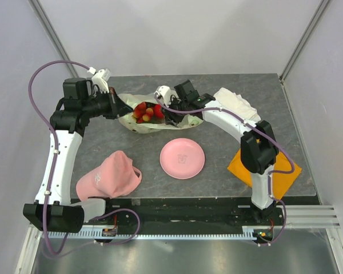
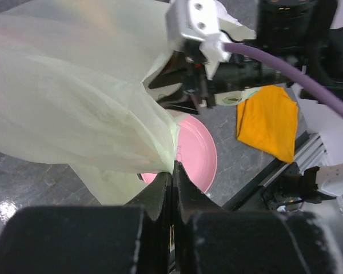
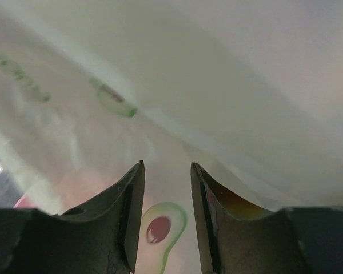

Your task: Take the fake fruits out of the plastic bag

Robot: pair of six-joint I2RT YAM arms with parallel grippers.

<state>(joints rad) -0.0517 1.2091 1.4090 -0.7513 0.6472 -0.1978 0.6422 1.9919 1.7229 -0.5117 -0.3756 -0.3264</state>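
Pinching plastic bag (image 2: 74, 114) edge, left pincer (image 2: 172, 174) clamped | right pincer (image 3: 167, 171) parted, amid bag folds

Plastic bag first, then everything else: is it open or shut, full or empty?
plastic bag: mouth open, fruits inside
fake fruits: in the bag, not taken out yet
left gripper: shut on the bag's edge
right gripper: open, up against the bag
pink plate: empty

You have the plastic bag (image 1: 138, 124) at the far middle of the tabletop (image 1: 217, 188), the fake fruits (image 1: 148, 112) lying in it. The plate (image 1: 182, 158) sits in front of it, the cap (image 1: 110, 175) near left, the folded cloth (image 1: 235, 103) far right, the flat cloth (image 1: 289, 170) near right
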